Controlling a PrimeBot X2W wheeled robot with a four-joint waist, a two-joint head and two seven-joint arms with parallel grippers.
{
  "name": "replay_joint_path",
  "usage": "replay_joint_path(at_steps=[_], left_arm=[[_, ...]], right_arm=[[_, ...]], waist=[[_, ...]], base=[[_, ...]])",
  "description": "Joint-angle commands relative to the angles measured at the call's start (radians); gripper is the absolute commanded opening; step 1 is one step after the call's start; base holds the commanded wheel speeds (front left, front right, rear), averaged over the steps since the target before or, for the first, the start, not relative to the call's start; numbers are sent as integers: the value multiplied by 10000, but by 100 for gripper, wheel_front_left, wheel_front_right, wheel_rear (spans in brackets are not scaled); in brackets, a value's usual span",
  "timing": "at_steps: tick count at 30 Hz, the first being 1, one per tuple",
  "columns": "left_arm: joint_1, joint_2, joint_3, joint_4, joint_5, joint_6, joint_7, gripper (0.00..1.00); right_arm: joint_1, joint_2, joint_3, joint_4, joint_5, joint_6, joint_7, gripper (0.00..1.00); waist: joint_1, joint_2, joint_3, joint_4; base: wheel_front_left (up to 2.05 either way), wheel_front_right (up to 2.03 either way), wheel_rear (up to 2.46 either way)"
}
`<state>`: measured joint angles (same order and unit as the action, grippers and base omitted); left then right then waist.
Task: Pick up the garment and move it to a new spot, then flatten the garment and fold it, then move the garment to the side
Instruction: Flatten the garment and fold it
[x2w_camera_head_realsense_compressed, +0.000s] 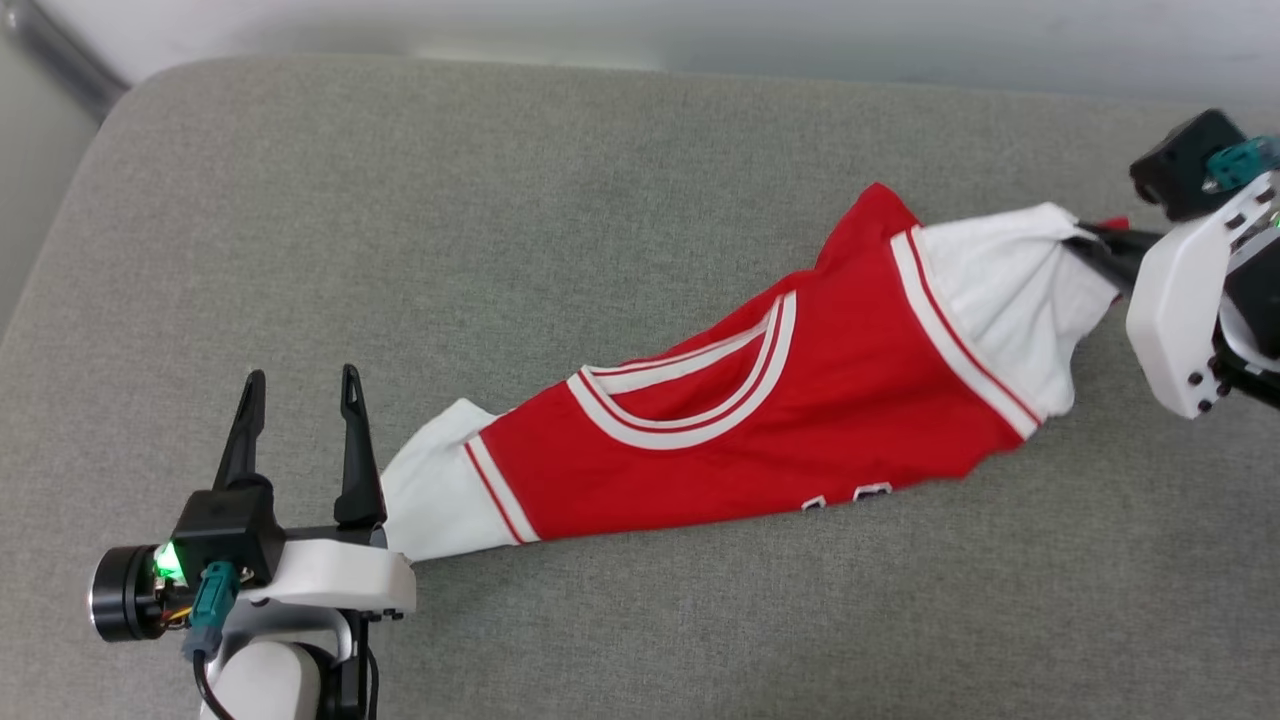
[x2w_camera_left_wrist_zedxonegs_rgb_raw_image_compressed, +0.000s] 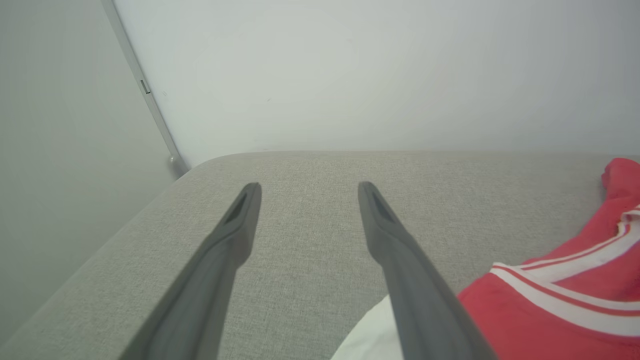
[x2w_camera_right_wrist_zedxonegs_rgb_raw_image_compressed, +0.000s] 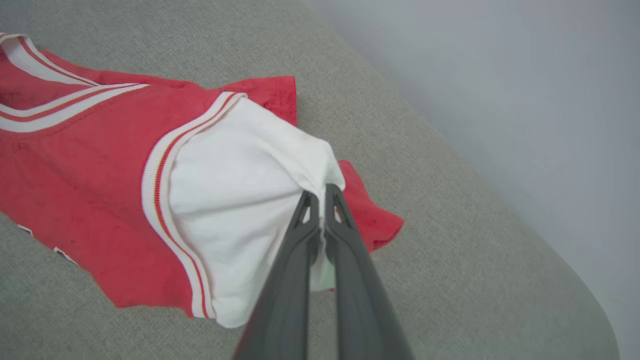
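The garment (x2w_camera_head_realsense_compressed: 760, 420), a red jersey with white sleeve ends and striped trim, lies bunched in a long diagonal band across the grey cushion (x2w_camera_head_realsense_compressed: 500, 200). My right gripper (x2w_camera_head_realsense_compressed: 1095, 243) is shut on the edge of its far white sleeve (x2w_camera_right_wrist_zedxonegs_rgb_raw_image_compressed: 235, 200), fingers pinched together on the cloth (x2w_camera_right_wrist_zedxonegs_rgb_raw_image_compressed: 320, 192). My left gripper (x2w_camera_head_realsense_compressed: 300, 385) stands open at the lower left, its right finger just beside the near white sleeve (x2w_camera_head_realsense_compressed: 430, 495), nothing between the fingers. In the left wrist view that gripper (x2w_camera_left_wrist_zedxonegs_rgb_raw_image_compressed: 307, 187) points over bare cushion, with the garment (x2w_camera_left_wrist_zedxonegs_rgb_raw_image_compressed: 560, 300) at the right.
The cushion's rounded left corner (x2w_camera_left_wrist_zedxonegs_rgb_raw_image_compressed: 200, 167) and back edge meet a pale wall (x2w_camera_left_wrist_zedxonegs_rgb_raw_image_compressed: 350, 75). A metal strip (x2w_camera_left_wrist_zedxonegs_rgb_raw_image_compressed: 150, 100) runs down the wall at the left. The cushion runs on well past my right gripper.
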<state>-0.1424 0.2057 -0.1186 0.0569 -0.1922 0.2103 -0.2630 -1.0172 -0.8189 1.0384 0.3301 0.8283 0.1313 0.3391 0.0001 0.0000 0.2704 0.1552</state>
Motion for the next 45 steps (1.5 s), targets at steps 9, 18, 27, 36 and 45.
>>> replay_joint_path(at_steps=[9, 18, 27, 36, 45], left_arm=[[881, -460, 559, 151, 421, -344, -24, 100], [1797, -782, 953, 234, 662, -577, -25, 100], [2153, -936, 1161, 300, 846, -807, -25, 100], [2344, -1032, 1332, 355, 1030, -947, -25, 100], [2521, -1076, 1479, 244, 1106, -1009, -25, 100]], right_arm=[[537, -615, 752, -150, -221, -9, -1602, 0], [3833, -1313, 993, -926, 251, -10, -2555, 0], [7092, -869, 265, -372, 576, -9, -3100, 0], [7951, -458, -1337, 18, -199, -10, -3690, 100], [8334, -1397, -4016, -1747, -1058, -9, -3221, 100]], waist=[[-1, 0, -1053, -283], [-1, 0, -1977, -678], [-1, 0, -2290, -924], [-1, 0, -2493, -1133], [-1, 0, -2639, -1278]], base=[[0, 0, 0], [0, 0, 0], [0, 0, 0], [0, 0, 0], [0, 0, 0]])
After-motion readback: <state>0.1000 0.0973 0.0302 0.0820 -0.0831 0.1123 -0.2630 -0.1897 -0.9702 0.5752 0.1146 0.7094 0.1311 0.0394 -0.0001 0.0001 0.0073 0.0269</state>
